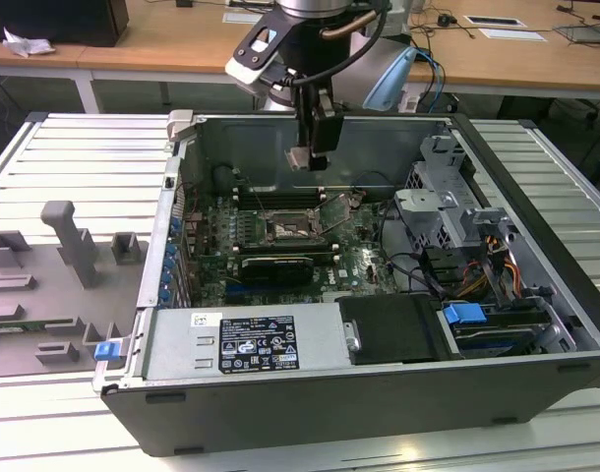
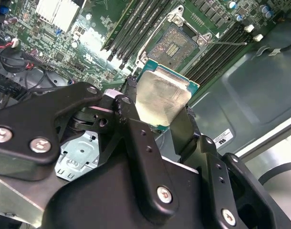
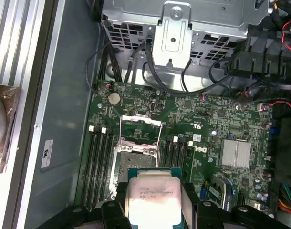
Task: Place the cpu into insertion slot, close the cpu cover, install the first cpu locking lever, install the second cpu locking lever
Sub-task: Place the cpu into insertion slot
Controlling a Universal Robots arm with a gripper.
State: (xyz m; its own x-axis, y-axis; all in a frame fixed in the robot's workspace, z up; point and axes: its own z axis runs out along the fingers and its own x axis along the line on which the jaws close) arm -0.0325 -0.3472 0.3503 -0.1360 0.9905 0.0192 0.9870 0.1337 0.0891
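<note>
Hanging over the open computer case (image 1: pixel 536 258), which sits on a ribbed metal table (image 1: pixel 84 147), the tool (image 1: pixel 314 147) pinches the cpu (image 1: pixel 298 157) by two opposite edges. In both wrist views the black fingers (image 2: pixel 129 107) press against the chip's sides, and its pale metal lid faces the cameras. The cpu (image 3: pixel 152 198) is in the air, well clear of the green motherboard (image 1: pixel 364 258) and not yet over the middle of the insertion slot (image 3: pixel 136 155).

The slot is uncovered. Its dark contact field shows in the second wrist view (image 2: pixel 176 45), and the cpu cover (image 3: pixel 141 123) is swung back off it toward the drive cage. A thin wire locking lever (image 2: pixel 227 43) juts out across the long black memory slots (image 3: pixel 100 162) beside the socket.

The main risk, as I judge it, is a skewed descent. If the chip arrives turned or off centre, an edge could land on the socket rim or scrape the fine contacts and bend them. The grip is on narrow edges only, so a knock could make the chip slip or tip. The raised cover and the loose lever stand close to the path, and a finger could catch either one on the way down.
</note>
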